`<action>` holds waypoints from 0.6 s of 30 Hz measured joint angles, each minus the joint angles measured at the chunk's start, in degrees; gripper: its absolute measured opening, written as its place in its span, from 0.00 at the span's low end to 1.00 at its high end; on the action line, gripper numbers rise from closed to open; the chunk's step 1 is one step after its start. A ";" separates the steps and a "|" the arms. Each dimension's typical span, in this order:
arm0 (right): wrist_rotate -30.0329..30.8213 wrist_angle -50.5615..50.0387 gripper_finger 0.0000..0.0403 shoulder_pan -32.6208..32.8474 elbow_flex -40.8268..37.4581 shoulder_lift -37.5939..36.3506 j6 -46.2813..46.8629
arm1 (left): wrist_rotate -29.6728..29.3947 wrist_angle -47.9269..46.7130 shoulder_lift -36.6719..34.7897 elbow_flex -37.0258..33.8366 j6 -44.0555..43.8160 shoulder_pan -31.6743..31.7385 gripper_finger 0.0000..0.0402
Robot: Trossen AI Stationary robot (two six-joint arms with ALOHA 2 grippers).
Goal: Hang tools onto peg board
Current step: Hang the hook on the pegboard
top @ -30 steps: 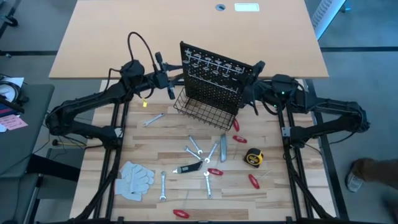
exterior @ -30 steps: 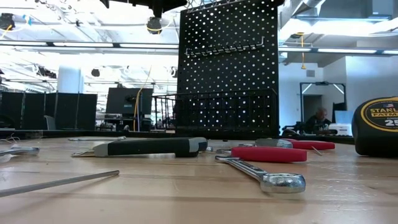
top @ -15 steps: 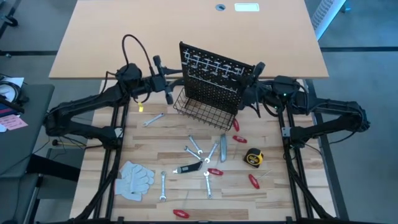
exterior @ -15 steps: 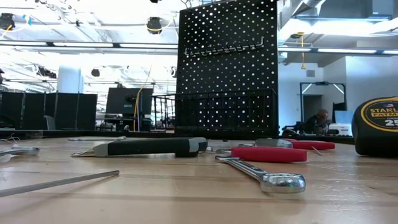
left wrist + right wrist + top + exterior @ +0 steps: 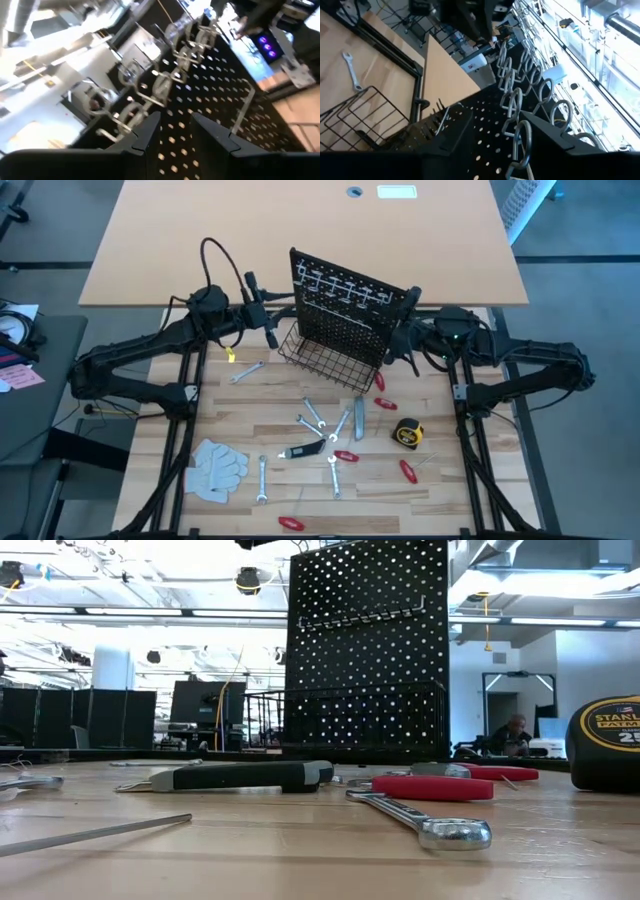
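The black peg board [image 5: 340, 305] stands upright at the table's far middle. It has a row of empty hooks [image 5: 165, 82] and a wire basket [image 5: 325, 358] at its base. The tools lie flat on the wood in front of it: wrenches [image 5: 313, 412], red-handled hex keys, a grey knife [image 5: 359, 415], a tape measure [image 5: 407, 434] and a black-handled tool [image 5: 305, 448]. My left gripper [image 5: 176, 120] is level at the board's left edge, with a gap between its fingers. My right gripper [image 5: 492, 117] stands open at the board's right edge. My left gripper [image 5: 283, 302] reaches level from the table's left to the peg board's left edge [image 5: 294, 290]. Whether its fingertips touch the board, I cannot tell.
White work gloves [image 5: 218, 468] lie at the near left. A second, lighter tabletop [image 5: 300, 230] begins right behind the peg board. Bare wood lies between the basket and the scattered tools, and along both side edges.
My left gripper has shifted a little toward the table's near edge and has almost left the top of the low view. The peg board and the tools stay where they were.
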 joint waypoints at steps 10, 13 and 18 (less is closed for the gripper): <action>-0.07 0.08 0.40 -0.17 -0.08 0.04 -0.12 | 0.16 5.93 0.36 0.00 3.50 3.37 0.26; -0.07 0.10 0.40 -0.17 -0.08 0.04 0.01 | 3.83 5.77 1.31 0.00 3.45 5.33 0.26; -0.07 0.34 0.40 -0.17 -0.08 0.04 0.05 | 9.11 7.75 2.49 -0.02 3.85 7.03 0.26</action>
